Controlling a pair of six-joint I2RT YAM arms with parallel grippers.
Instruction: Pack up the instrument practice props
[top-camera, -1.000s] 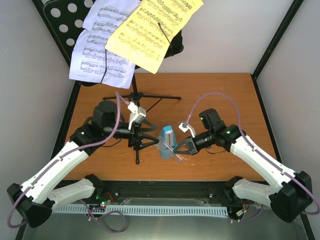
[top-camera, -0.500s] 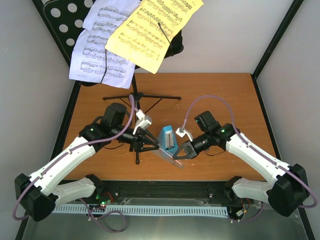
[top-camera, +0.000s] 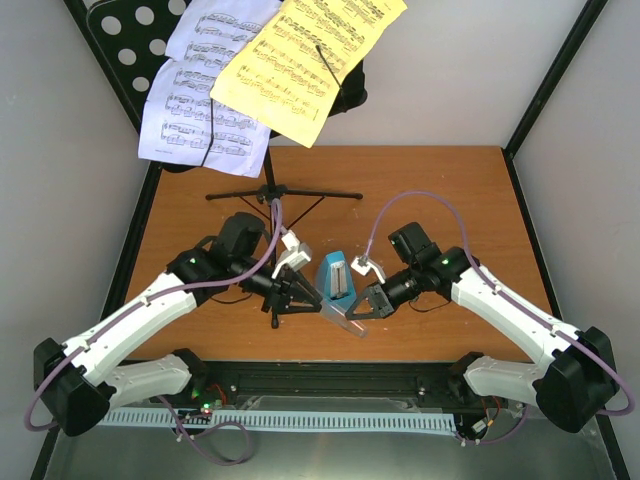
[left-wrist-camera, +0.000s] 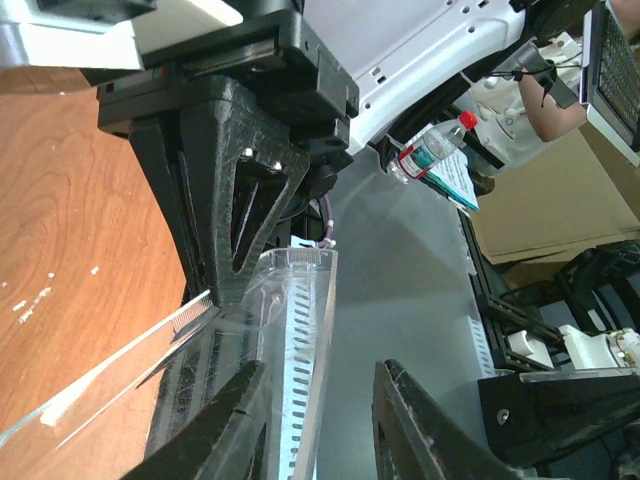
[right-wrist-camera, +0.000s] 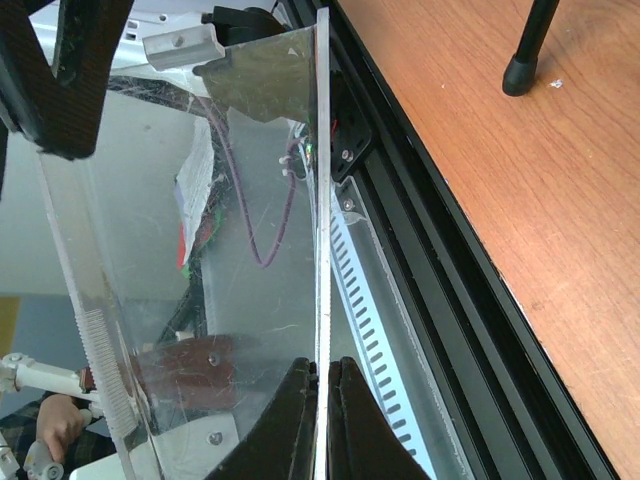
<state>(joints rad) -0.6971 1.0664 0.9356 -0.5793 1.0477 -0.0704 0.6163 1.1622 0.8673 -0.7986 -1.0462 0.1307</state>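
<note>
The small blue wedge metronome (top-camera: 335, 278) stands upright at the table's middle. Its clear plastic cover (top-camera: 346, 320) is off it and hangs just in front, pinched by one wall in my shut right gripper (top-camera: 358, 310); the right wrist view shows that wall (right-wrist-camera: 220, 250) between the closed fingertips (right-wrist-camera: 325, 375). My left gripper (top-camera: 312, 297) is at the cover's left end. In the left wrist view its narrowed jaws (left-wrist-camera: 320, 420) straddle the cover's edge (left-wrist-camera: 295, 330), with a gap at the right finger. The black music stand (top-camera: 268, 195) holds yellow (top-camera: 300, 60) and white pages (top-camera: 200, 100).
The stand's tripod legs (top-camera: 285, 193) spread behind both grippers, and one foot (right-wrist-camera: 520, 70) reaches the table near my left wrist. The round-holed desk (top-camera: 125, 40) leans at the back left. A black rail (top-camera: 330, 380) runs along the near table edge.
My left arm has moved nearer and lower at the cover's end and its jaws have narrowed a lot. The right gripper shifted the cover slightly left and nearer, still shut on it.
</note>
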